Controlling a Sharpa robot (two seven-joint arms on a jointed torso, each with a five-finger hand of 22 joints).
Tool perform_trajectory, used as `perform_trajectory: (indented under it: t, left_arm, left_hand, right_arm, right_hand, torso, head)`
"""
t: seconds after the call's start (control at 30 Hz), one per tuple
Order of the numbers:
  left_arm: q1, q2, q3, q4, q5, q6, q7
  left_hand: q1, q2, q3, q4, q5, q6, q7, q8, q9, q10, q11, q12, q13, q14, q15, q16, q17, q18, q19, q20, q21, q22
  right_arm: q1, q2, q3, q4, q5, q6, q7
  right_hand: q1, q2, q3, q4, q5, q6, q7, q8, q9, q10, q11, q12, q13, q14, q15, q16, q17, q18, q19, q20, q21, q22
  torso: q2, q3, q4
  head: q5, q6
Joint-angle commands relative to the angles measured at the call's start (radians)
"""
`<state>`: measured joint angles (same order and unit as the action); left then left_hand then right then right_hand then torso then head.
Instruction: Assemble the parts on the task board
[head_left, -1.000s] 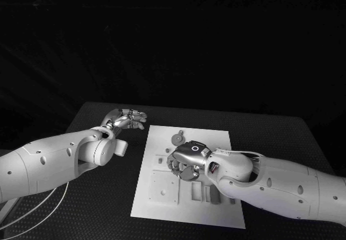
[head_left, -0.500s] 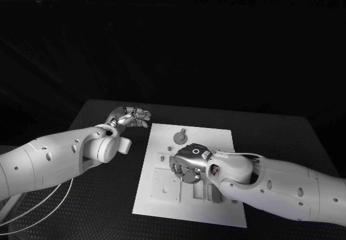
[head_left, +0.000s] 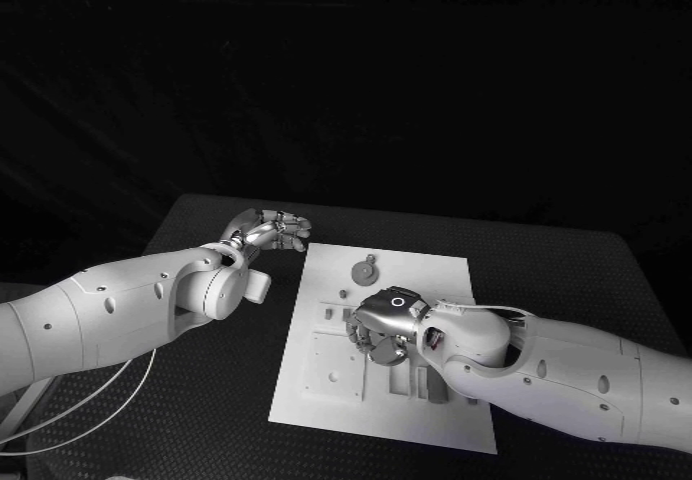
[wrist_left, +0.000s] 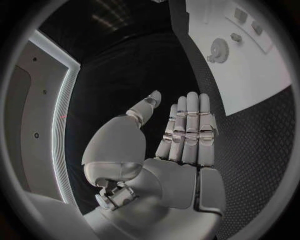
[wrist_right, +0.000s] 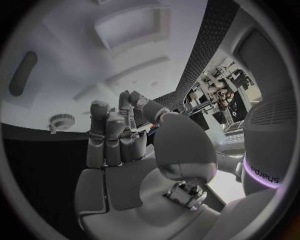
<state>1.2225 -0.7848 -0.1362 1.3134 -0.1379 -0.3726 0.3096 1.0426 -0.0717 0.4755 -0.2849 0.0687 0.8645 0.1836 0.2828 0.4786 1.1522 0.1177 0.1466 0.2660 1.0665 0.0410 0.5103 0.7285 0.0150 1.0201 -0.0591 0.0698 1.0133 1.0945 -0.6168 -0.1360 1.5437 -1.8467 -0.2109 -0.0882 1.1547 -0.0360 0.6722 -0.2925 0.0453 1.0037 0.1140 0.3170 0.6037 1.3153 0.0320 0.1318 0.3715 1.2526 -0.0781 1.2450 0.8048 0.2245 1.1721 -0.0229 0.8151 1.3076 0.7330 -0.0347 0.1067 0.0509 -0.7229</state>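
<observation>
The white task board (head_left: 433, 290) lies in the middle of the black table. A grey gear-shaped part (head_left: 366, 270) lies near its far edge, also seen in the left wrist view (wrist_left: 217, 48) and the right wrist view (wrist_right: 61, 120). Small grey blocks (head_left: 397, 378) sit in the board's near half. My right hand (head_left: 382, 325) hovers over the board's middle with its fingers (wrist_right: 115, 132) bent at the tips toward the surface and an empty palm. My left hand (head_left: 268, 232) is off the board's far left corner, fingers (wrist_left: 187, 127) straight and together, holding nothing.
Black mat (head_left: 548, 270) surrounds the board, with bare room to its right and at the far side. Thin white cables (head_left: 87, 410) hang under my left arm at the table's left edge. More small parts (head_left: 329, 313) lie on the board left of my right hand.
My left hand has drifted slightly toward the board's far left corner. My right hand has shifted a little toward the near side over the board. The parts have not moved.
</observation>
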Motion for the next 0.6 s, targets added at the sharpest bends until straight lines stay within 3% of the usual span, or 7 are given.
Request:
perform_trajectory:
  t: [0.03, 0.27, 0.6]
  left_arm:
    - [0.002, 0.004, 0.001, -0.001, -0.004, 0.021, 0.007]
    - [0.002, 0.004, 0.001, -0.002, -0.004, 0.021, 0.006]
    - [0.002, 0.006, 0.001, -0.002, -0.019, 0.019, 0.008]
  left_hand:
    - [-0.008, 0.007, -0.006, -0.001, -0.001, 0.004, -0.005, 0.007, -0.002, -0.009, 0.0, -0.004, 0.0, -0.004, 0.001, -0.004, 0.002, -0.011, -0.005, 0.002, -0.003, -0.002]
    - [-0.011, 0.008, -0.009, 0.0, -0.003, 0.004, -0.005, 0.007, -0.002, -0.01, 0.0, -0.004, 0.0, -0.004, 0.001, -0.005, 0.002, -0.011, -0.006, 0.002, -0.003, -0.003]
    - [-0.011, 0.008, -0.01, -0.001, -0.003, 0.004, -0.005, 0.007, -0.002, -0.01, 0.0, -0.004, 0.0, -0.005, 0.001, -0.005, 0.003, -0.011, -0.006, 0.002, -0.003, -0.003]
  right_arm:
    - [-0.005, -0.001, -0.001, 0.003, 0.03, 0.004, 0.021]
    - [-0.008, 0.007, -0.002, 0.002, 0.044, 0.0, 0.029]
    - [-0.023, 0.029, -0.006, -0.019, 0.045, -0.003, 0.034]
  right_hand:
    - [0.001, -0.002, 0.005, -0.001, 0.004, 0.006, 0.002, 0.005, 0.013, 0.009, 0.0, 0.004, 0.001, 0.005, -0.001, 0.005, 0.001, 0.037, 0.004, -0.005, 0.006, 0.02]
    - [0.001, -0.001, 0.005, -0.001, 0.004, 0.006, 0.002, 0.005, 0.013, 0.009, 0.0, 0.004, 0.001, 0.005, -0.001, 0.005, 0.001, 0.037, 0.004, -0.005, 0.006, 0.019]
    - [0.0, 0.0, 0.006, -0.001, 0.004, 0.006, 0.003, 0.004, 0.013, 0.009, 0.0, 0.003, 0.001, 0.004, -0.001, 0.004, 0.001, 0.037, 0.003, -0.005, 0.006, 0.019]
  torso:
    - [-0.001, -0.0003, 0.0011]
    - [0.0, -0.0004, -0.0008]
    - [-0.001, -0.0001, 0.0004]
  head:
    - [0.008, -0.005]
    - [0.013, -0.011]
    - [0.008, -0.016]
